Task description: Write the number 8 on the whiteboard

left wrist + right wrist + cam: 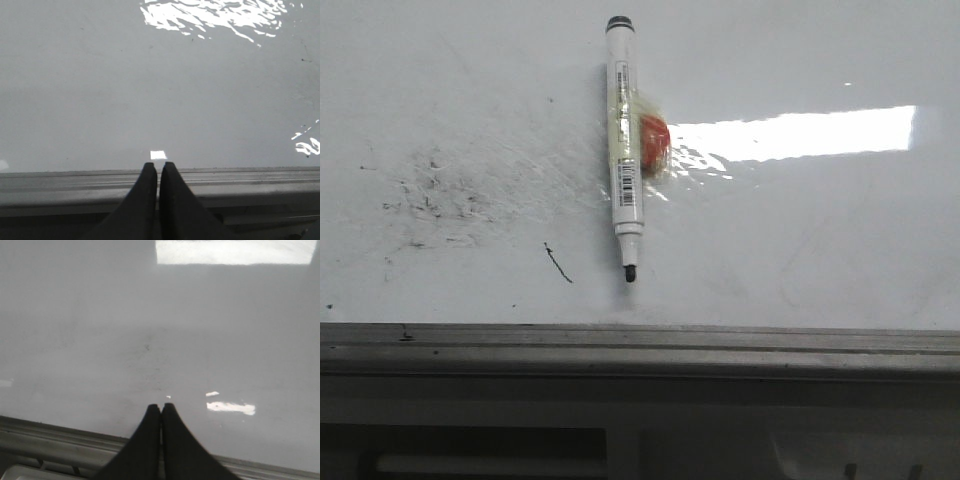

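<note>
Whiteboard (800, 230): a large glossy white board is seen lying flat, with fine scratches and a bright band of glare on its right part; it fills most of the front view.
Rail (640, 345): a grey metal rail is seen along the near edge of the whiteboard.
Marker (624, 150): a white marker with a dark cap end is laid on the whiteboard, near the middle, its black tip turned toward the rail; the tip is uncapped and is touching or almost touching the board.
Orange piece (653, 143): a small orange-red thing is fixed to the side of the marker by clear tape, just beside the glare.
Short stroke (558, 263): one thin black diagonal line is drawn on the whiteboard, to the left of the marker tip and apart from it.
Smudge patch (435, 195): grey specks and wiped traces are spread on the left part of the whiteboard.
Number 8: no such figure is seen drawn on the whiteboard; only the short stroke is there.
Left hand (158, 165): the two dark fingers are pressed together with nothing between them; they are held over the rail, at the edge of the board.
Right hand (161, 407): it is clenched too, empty, above the near part of the whiteboard, just past the rail.
</note>
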You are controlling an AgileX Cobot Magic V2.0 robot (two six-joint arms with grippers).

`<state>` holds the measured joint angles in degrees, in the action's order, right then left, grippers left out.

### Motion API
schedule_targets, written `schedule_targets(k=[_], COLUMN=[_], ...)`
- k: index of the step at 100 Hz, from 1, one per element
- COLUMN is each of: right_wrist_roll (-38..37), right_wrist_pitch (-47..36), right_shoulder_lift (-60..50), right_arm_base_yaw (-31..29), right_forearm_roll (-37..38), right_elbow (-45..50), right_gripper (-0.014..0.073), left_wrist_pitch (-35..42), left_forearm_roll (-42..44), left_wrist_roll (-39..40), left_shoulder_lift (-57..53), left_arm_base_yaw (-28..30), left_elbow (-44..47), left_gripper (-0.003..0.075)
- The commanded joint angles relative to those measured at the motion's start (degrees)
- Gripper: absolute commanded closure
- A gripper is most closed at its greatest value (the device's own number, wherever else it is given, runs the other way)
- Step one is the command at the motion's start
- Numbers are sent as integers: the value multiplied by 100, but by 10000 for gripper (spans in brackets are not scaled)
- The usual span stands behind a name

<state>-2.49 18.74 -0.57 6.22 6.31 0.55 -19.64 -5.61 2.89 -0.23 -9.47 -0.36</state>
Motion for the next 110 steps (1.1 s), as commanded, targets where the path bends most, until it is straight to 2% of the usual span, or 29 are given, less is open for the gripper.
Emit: schedule_targets(k=[1, 88, 103, 110], right_wrist_roll=[62, 62, 62, 62], right_wrist_pitch=[-143, -143, -641, -1179], right_shoulder_lift=[-131, -131, -131, -131], right_arm_base_yaw=[-5, -5, -5, -5], right_forearm_roll=[-34, -34, 28, -353], right_elbow=[74, 74, 74, 74], right_gripper=[637, 637, 637, 637], left_wrist_pitch=[167, 167, 300, 526], left_forearm_roll=[-85, -73, 14, -337], left_wrist_roll=[37, 37, 37, 37], left_shoulder_lift=[-165, -165, -165, -165], left_arm_base_yaw=[19, 19, 19, 19], left_elbow=[223, 223, 223, 223], left_gripper=[741, 741, 741, 741])
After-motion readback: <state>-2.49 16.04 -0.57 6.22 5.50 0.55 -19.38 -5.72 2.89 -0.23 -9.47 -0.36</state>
